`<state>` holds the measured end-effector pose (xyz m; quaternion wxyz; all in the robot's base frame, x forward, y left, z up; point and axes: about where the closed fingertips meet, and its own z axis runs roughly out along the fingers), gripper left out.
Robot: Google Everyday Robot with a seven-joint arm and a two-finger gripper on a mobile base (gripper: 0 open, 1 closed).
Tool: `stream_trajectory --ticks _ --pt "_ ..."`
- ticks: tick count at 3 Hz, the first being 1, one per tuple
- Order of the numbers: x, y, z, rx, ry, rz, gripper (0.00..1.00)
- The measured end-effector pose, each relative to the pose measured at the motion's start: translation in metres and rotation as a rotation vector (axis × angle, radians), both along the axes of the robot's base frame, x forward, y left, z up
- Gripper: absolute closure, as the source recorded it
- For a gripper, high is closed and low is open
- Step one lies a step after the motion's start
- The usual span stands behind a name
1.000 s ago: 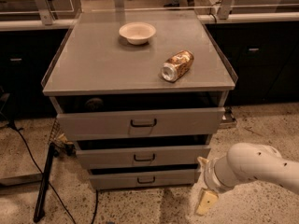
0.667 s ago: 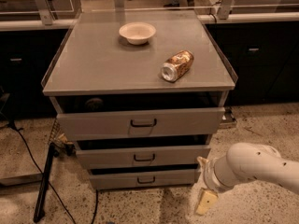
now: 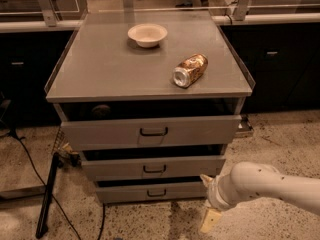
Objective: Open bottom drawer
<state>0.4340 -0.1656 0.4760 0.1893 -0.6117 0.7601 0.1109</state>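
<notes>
The grey cabinet has three drawers. The bottom drawer (image 3: 125, 192) is the lowest and shortest front, with a small dark loop handle (image 3: 156, 192). It looks shut or only barely out, with a dark gap above it. My gripper (image 3: 208, 200) is on a white arm coming in from the lower right. It is low near the floor, just right of the bottom drawer's right end and apart from the handle. Its fingers (image 3: 210, 220) are spread one above the other, open and empty.
The middle drawer (image 3: 115, 168) and the top drawer (image 3: 100, 132) sit above it. A white bowl (image 3: 147, 35) and a tipped can (image 3: 190, 70) lie on the cabinet top (image 3: 100, 69). A dark pole (image 3: 47, 194) and cables are on the floor to the left. Dark counters stand behind.
My gripper has shifted slightly left, toward the right end of the bottom drawer. The drawers, bowl and can have not moved.
</notes>
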Motion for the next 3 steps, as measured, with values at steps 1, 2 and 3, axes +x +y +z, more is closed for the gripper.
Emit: stream_trajectory --ticks 1,2,3 --pt "0.005 0.011 -0.035 0.013 -0.018 0.029 0.00" --pt "0.015 0.016 -0.069 0.040 -0.051 0.040 0.00" --pt "0.026 0.018 -0.111 0.054 -0.063 0.034 0.00"
